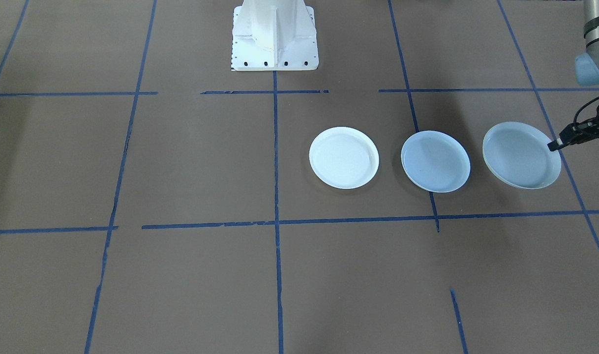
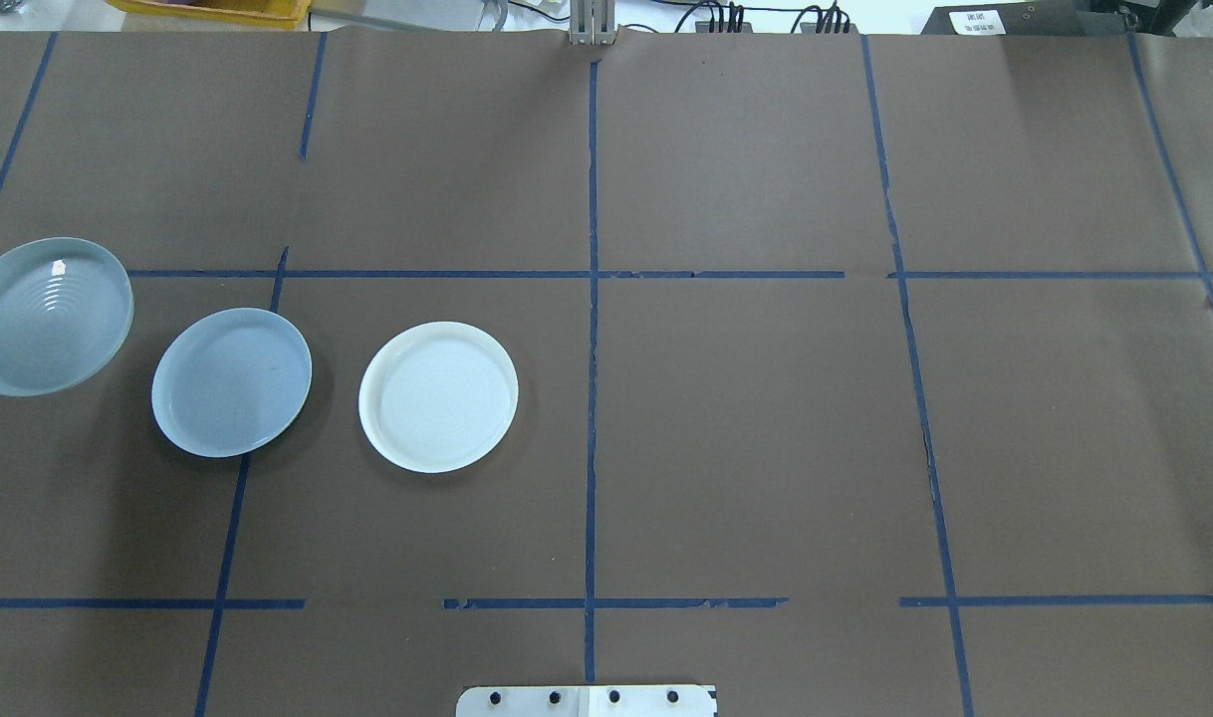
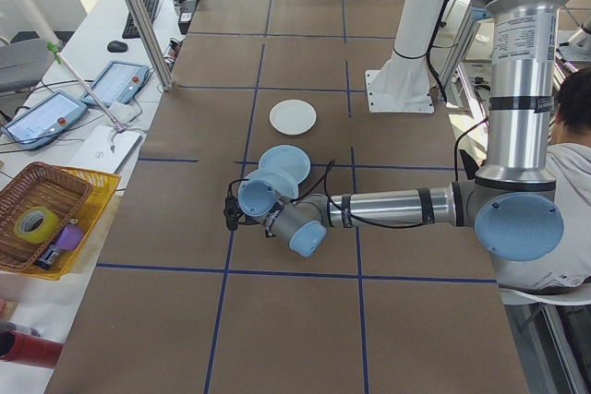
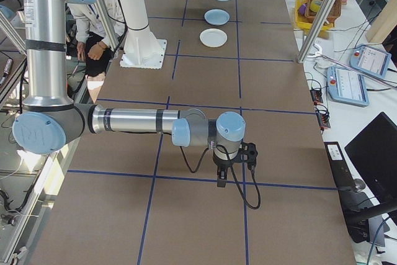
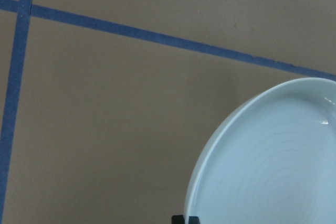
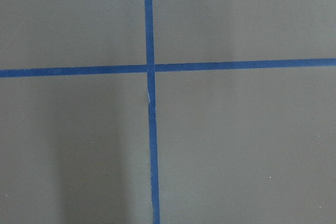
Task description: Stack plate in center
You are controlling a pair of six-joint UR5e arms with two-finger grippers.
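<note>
Three plates lie in a row on the brown table. The center, a smooth pale blue plate (image 1: 435,161) (image 2: 231,382), lies flat between a white plate (image 1: 344,157) (image 2: 438,395) and a ringed pale blue plate (image 1: 521,155) (image 2: 49,316). My left gripper (image 1: 555,145) is shut on the ringed plate's outer rim, and that plate looks slightly tilted. In the left wrist view the ringed plate (image 5: 273,166) fills the lower right, with the fingertips (image 5: 185,219) at its edge. My right gripper (image 4: 220,178) hangs over bare table far from the plates; I cannot tell its state.
The white robot base (image 1: 275,37) stands behind the plates. Blue tape lines (image 6: 149,69) cross the table. A yellow tray with a wicker basket (image 3: 42,214) and tablets (image 3: 115,82) sit off the table's side opposite the base. A person (image 4: 99,35) sits behind the robot.
</note>
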